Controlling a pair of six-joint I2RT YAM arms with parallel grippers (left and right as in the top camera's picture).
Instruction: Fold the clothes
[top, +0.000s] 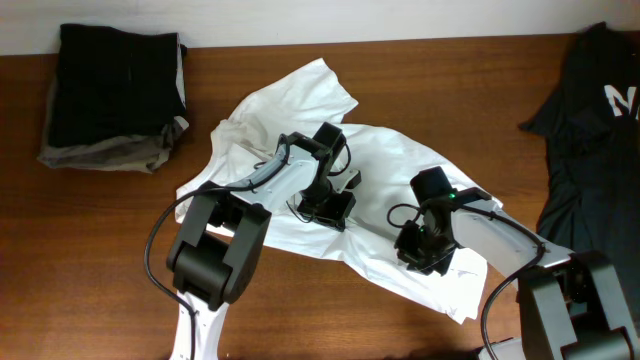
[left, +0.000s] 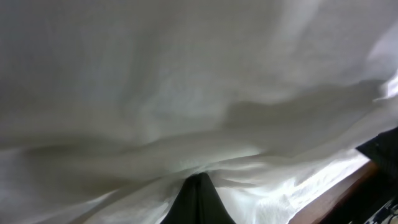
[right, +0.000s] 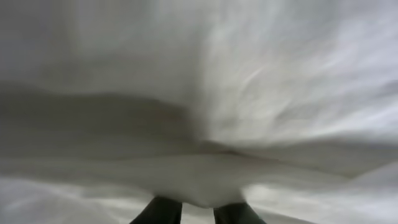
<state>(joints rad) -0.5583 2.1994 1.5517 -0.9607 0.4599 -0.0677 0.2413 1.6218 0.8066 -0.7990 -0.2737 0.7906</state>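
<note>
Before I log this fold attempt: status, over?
Left gripper pinching white T-shirt. Right gripper on it, grip unclear. Shirt crumpled, unfolded. Folded dark pile, black garment off to the sides.

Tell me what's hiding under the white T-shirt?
The wooden table shows around the white T-shirt, so it lies on that. The left end effector and right end effector are on top. Anything under its middle is covered.

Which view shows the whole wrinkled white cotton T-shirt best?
The overhead view: it alone shows the wrinkled white cotton T-shirt lying crumpled across the brown wooden table, with most of its outline visible. Both wrist views show only close, blurred white folds of it.
</note>
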